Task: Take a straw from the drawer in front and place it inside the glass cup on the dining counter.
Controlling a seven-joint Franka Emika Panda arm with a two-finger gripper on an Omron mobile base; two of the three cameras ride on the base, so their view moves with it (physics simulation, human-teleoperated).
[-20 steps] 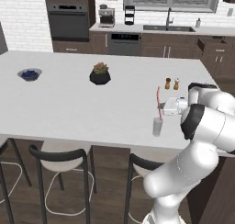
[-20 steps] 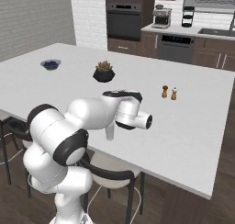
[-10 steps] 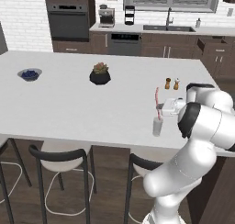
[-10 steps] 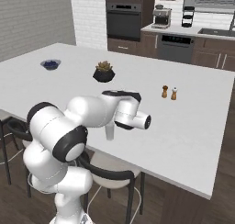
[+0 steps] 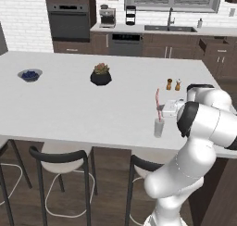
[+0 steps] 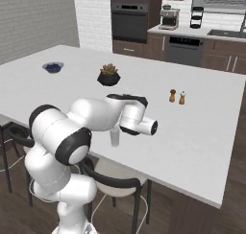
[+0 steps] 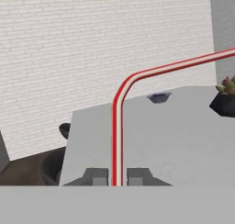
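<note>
Straw (image 5: pixel 158 105) orientation: its long axis stood close to upright, lower end over the glass cup (image 5: pixel 159 127) at about rim height and the bent top leaning slightly left above the rim, as seen in the left base view. In the hand view the straw (image 7: pixel 117 140) rose straight from between the two fingertips (image 7: pixel 95 176), then turned at its bend and ran off toward the right edge of the picture.

Gripper (image 7: pixel 116 177): the fingers were closed tight upon the straw, one tip on each side of it, gripping it above the cup.

Position: the glass cup (image 6: pixel 114 138) stood on the dining counter (image 5: pixel 69 104), near its near edge and toward the right end, partly hidden by the arm in the right base view.

Open room: the white slab lay bare to the left of the cup and behind it. The two shakers (image 5: pixel 173 84) stood farther back and a little right, well apart from the cup. The dark potted plant (image 5: pixel 101 75) sat near the middle of the counter, and the small blue bowl (image 5: pixel 30 74) far to the left. Bar stools (image 5: pixel 62 167) stood below the near edge.

Change: compared with half a second earlier, the straw and arm had shifted a little left, while the cup stayed put.
</note>
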